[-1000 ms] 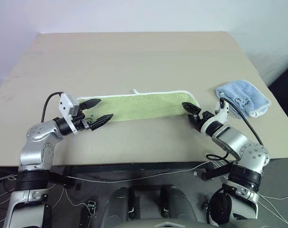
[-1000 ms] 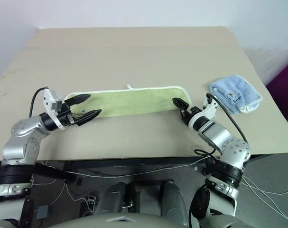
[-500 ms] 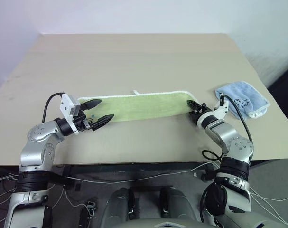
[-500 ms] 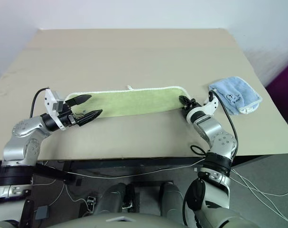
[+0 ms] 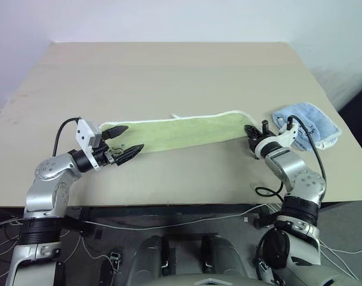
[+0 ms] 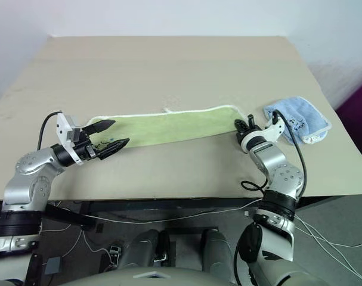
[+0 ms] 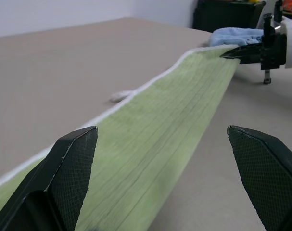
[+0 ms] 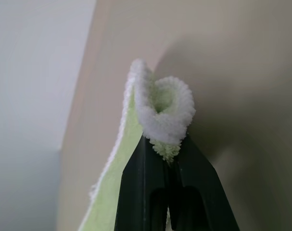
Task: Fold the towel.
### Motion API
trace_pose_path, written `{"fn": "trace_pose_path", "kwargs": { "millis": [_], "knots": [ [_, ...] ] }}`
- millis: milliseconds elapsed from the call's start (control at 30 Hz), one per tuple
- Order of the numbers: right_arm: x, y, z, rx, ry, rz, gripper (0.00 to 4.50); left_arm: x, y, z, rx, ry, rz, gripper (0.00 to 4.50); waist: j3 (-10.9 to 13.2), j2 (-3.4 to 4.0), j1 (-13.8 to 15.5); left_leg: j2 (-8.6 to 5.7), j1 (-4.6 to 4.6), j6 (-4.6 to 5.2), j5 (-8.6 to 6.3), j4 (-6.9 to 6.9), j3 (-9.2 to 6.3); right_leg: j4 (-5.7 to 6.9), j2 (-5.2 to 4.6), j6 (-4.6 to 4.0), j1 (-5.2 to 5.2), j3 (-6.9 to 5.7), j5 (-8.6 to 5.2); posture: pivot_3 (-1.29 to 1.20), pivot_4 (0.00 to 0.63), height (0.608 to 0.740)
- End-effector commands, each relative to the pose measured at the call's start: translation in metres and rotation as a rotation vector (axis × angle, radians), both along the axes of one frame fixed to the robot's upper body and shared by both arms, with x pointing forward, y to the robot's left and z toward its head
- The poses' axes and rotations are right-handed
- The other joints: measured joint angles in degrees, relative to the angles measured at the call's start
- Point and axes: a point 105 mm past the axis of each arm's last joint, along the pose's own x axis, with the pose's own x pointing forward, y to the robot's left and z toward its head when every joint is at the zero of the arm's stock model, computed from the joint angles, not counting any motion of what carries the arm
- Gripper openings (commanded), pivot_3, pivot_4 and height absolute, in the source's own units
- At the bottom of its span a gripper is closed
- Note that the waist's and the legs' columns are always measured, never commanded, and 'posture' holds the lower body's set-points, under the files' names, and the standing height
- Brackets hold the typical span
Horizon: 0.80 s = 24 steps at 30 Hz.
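Closed now on the towel's right end, the right gripper has pulled it rightward.
Towel lies stretched across the table (long, narrow strip); left gripper hangs wide open over its left end.

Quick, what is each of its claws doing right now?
Left gripper: open, holding nothing, at one end of the towel.
Right gripper: shut on the towel's other end.

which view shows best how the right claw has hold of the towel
The right wrist view: the right claw is shut on the towel, pinching its bunched white edging between the fingertips. The eye views show the whole strip and the claw at its right end; the left wrist view shows it far off.
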Motion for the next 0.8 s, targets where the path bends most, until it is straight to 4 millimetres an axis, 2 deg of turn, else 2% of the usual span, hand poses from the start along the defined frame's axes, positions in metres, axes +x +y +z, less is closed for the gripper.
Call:
{"fn": "trace_pose_path", "kwargs": {
  "millis": [33, 133, 233, 367, 400, 500, 567, 700, 800],
  "knots": [
    [-0.007, -0.033, 0.032, -0.102, -0.102, -0.07, 0.04, -0.004, -0.002, 0.011, -0.009, -0.045, -0.007, 4.5, 0.02, 0.04, -0.19, 0.0, -0.01, 0.05, -0.03, 0.0, 0.02, -0.01, -0.01, 0.0, -0.02, 0.01, 0.0, 0.0, 0.15, 0.74],
    [-0.007, -0.033, 0.045, -0.235, -0.134, -0.03, 0.04, -0.004, -0.002, 0.01, -0.008, -0.041, -0.007, 4.5, 0.09, 0.15, -0.46, 0.02, -0.02, 0.08, -0.04, -0.04, 0.03, -0.01, 0.02, 0.01, -0.06, 0.02, 0.0, 0.0, 0.15, 0.74],
    [-0.006, -0.023, 0.056, -0.414, -0.172, 0.038, 0.04, -0.003, -0.003, 0.009, -0.009, -0.039, -0.008, 4.5, 0.1, 0.17, -0.72, 0.05, -0.02, 0.09, -0.05, -0.09, 0.05, -0.01, 0.08, 0.01, -0.09, 0.04, -0.01, 0.0, 0.15, 0.74],
    [-0.006, 0.011, 0.075, -0.673, -0.269, 0.193, 0.04, -0.002, -0.006, 0.009, -0.012, -0.04, -0.015, 4.5, 0.11, 0.19, -0.59, 0.07, -0.02, 0.1, -0.05, -0.1, 0.08, -0.01, 0.1, 0.02, -0.13, 0.08, -0.01, 0.0, 0.15, 0.74],
    [-0.007, 0.025, 0.076, -0.778, -0.297, 0.262, 0.04, -0.002, -0.006, 0.009, -0.013, -0.04, -0.017, 4.5, 0.12, 0.19, -0.55, 0.07, -0.02, 0.1, -0.05, -0.1, 0.08, -0.02, 0.1, 0.02, -0.13, 0.08, -0.01, 0.0, 0.15, 0.74],
    [-0.013, 0.064, 0.069, -1.083, -0.368, 0.454, 0.04, -0.001, -0.008, 0.009, -0.018, -0.04, -0.02, 4.5, 0.13, 0.19, -0.37, 0.05, -0.04, 0.12, -0.06, -0.08, 0.08, -0.02, 0.05, 0.02, -0.13, 0.08, -0.01, 0.0, 0.15, 0.74],
    [-0.016, 0.085, 0.059, -1.217, -0.405, 0.554, 0.04, -0.001, -0.01, 0.009, -0.021, -0.04, -0.021, 4.5, 0.12, 0.17, -0.37, 0.05, -0.04, 0.13, -0.07, -0.08, 0.06, -0.04, 0.03, 0.01, -0.14, 0.07, -0.01, 0.0, 0.15, 0.74],
    [-0.019, 0.114, 0.038, -1.329, -0.433, 0.695, 0.04, -0.002, -0.013, 0.008, -0.03, -0.04, -0.022, 4.5, 0.14, 0.15, -0.27, 0.04, -0.07, 0.13, -0.07, -0.07, 0.06, -0.04, 0.01, 0.01, -0.16, 0.06, -0.01, 0.0, 0.15, 0.74],
    [-0.02, 0.13, 0.025, -1.343, -0.438, 0.743, 0.04, -0.004, -0.014, 0.006, -0.039, -0.04, -0.017, 4.5, 0.13, 0.15, -0.29, 0.04, -0.14, 0.12, -0.06, -0.04, 0.06, -0.03, 0.01, 0.02, -0.21, 0.05, -0.01, 0.0, 0.15, 0.74]
  ]
}}
